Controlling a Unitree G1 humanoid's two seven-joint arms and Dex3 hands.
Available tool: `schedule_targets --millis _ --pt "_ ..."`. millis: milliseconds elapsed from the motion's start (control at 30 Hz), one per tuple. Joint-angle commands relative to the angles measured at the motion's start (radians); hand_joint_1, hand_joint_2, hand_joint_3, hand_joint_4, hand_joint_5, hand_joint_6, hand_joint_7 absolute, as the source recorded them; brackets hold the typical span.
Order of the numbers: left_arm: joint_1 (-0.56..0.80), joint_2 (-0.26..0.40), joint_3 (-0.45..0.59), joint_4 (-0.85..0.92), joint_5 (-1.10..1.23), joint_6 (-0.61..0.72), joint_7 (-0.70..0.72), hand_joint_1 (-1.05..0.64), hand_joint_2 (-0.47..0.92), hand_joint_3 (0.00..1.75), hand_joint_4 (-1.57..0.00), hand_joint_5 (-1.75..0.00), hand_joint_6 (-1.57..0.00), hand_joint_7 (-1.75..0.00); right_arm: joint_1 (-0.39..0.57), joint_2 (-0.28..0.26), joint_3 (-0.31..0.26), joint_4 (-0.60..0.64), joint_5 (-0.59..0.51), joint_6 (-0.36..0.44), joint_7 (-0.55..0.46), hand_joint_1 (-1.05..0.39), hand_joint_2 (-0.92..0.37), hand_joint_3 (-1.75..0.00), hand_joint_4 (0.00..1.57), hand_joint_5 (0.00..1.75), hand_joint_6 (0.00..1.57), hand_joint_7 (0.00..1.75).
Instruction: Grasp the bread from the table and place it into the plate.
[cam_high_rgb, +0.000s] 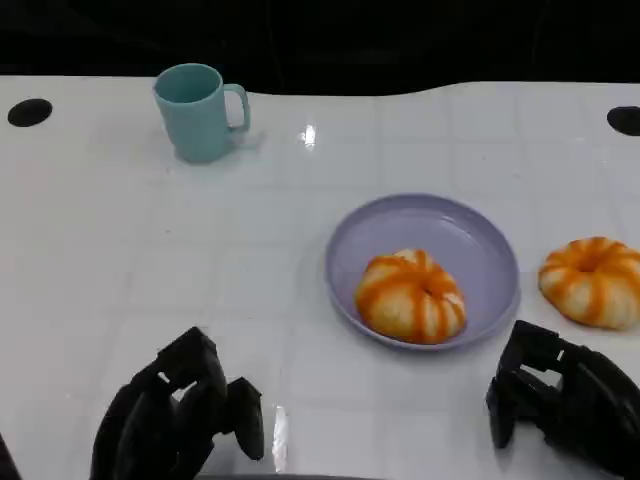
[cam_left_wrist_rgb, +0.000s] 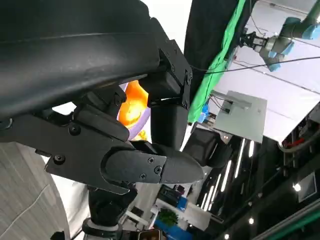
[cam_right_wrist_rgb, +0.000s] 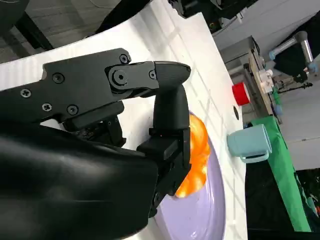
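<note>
one bread (cam_high_rgb: 411, 296) sits in the plate (cam_high_rgb: 480, 236); another bread (cam_high_rgb: 592, 281) waits right of it, near the empty, loosely spread right hand (cam_high_rgb: 560, 400); left hand (cam_high_rgb: 180, 415) is empty, fingers apart.

White tabletop (cam_high_rgb: 150, 250), glossy and faintly gridded, bounded behind by a black backdrop (cam_high_rgb: 400, 40). Green cloth (cam_left_wrist_rgb: 220, 60) and ceiling strip lights (cam_left_wrist_rgb: 247, 150) are seen beyond, with grey flooring (cam_right_wrist_rgb: 65, 20).
</note>
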Motion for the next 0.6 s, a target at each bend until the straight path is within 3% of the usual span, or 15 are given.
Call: schedule_targets --millis 33,600 --pt "0.003 -0.005 0.027 0.002 -0.014 0.023 -0.043 -0.78 0.92 0.24 -0.94 -1.75 -0.68 -1.72 0.006 -0.014 -0.007 -0.011 0.011 0.003 0.0 -0.59 -0.92 -0.24 0.74 1.75 0.63 1.6" --pt "-0.039 -0.042 0.072 0.028 -0.004 0.048 -0.091 -0.79 0.92 0.22 -0.93 -1.75 -0.72 -1.66 -0.01 -0.028 -0.013 0.029 0.007 -0.01 0.011 -0.59 -0.92 -0.24 0.72 1.75 0.61 1.6"
